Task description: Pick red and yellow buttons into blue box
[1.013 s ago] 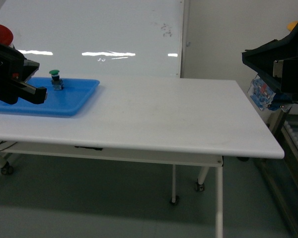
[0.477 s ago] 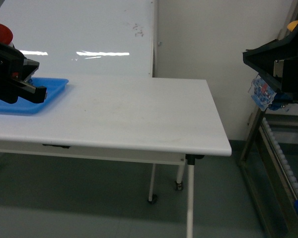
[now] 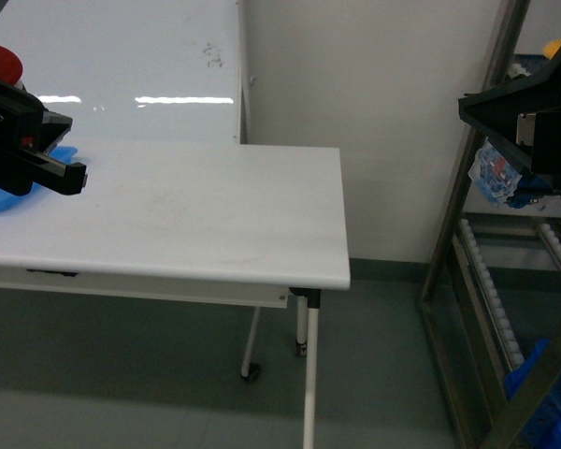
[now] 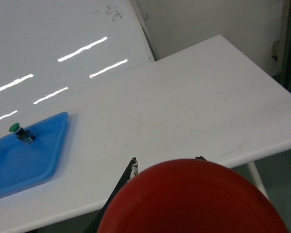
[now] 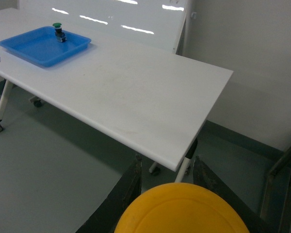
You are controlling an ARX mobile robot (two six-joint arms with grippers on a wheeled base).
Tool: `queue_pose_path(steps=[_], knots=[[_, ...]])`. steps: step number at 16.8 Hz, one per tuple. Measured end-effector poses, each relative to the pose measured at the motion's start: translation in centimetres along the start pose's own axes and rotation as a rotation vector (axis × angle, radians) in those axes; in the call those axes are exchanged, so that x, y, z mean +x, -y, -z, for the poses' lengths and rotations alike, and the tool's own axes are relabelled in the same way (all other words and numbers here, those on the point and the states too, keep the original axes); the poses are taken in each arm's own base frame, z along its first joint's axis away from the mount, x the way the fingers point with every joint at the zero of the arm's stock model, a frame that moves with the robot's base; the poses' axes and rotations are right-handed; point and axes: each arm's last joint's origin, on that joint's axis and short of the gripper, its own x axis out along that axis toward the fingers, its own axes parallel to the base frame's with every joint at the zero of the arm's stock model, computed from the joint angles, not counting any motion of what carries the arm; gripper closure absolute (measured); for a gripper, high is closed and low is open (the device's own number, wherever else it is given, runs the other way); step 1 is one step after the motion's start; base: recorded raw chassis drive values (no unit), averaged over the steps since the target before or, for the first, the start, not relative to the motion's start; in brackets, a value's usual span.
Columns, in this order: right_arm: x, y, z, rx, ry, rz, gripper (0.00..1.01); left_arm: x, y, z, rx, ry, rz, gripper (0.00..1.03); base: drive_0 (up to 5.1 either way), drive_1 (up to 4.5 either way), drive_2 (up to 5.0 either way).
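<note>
The table [image 3: 215, 215] fills the left and centre of the head view, with a whiteboard [image 3: 122, 65] standing behind it. A tray [image 5: 41, 46] sits on the table's far left end, and a button [image 5: 58, 32] stands in the tray, near its back edge. To the right of the table, across a gap of floor, stands a metal rack [image 3: 477, 281]. A bin [image 3: 547, 402] sits low inside that rack.
</note>
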Motion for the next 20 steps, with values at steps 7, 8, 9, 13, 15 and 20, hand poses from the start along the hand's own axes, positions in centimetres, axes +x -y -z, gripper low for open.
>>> queue_pose_path(steps=[7, 8, 9, 13, 15, 20], knots=[[0.01, 0.0, 0.0, 0.0, 0.0, 0.0, 0.72, 0.0, 0.0, 0.0, 0.0, 0.0, 0.0, 0.78, 4.6, -2.29, -2.3], [0.01, 0.0, 0.0, 0.0, 0.0, 0.0, 0.72, 0.0, 0.01, -0.01, 0.0, 0.0, 0.0, 0.78, 4.6, -2.3, -2.3], [0.01, 0.0, 0.0, 0.0, 0.0, 0.0, 0.72, 0.0, 0.05, -0.01, 0.0, 0.001, 0.003, 0.78, 4.6, -2.3, -2.3], [0.01, 0.0, 0.0, 0.0, 0.0, 0.0, 0.72, 0.0, 0.04, 0.0, 0.0, -0.001, 0.002, 0.78, 4.6, -2.3, -2.3], [0.01, 0.0, 0.03, 0.001, -0.003, 0.0, 0.72, 0.0, -0.02, 0.02, 0.0, -0.002, -0.001, 0.78, 4.7, -2.25, -2.2], [0.01, 0.0, 0.0, 0.0, 0.0, 0.0, 0.72, 0.0, 0.03, -0.02, 0.0, 0.001, 0.002, 0.78, 4.7, -2.25, -2.2]])
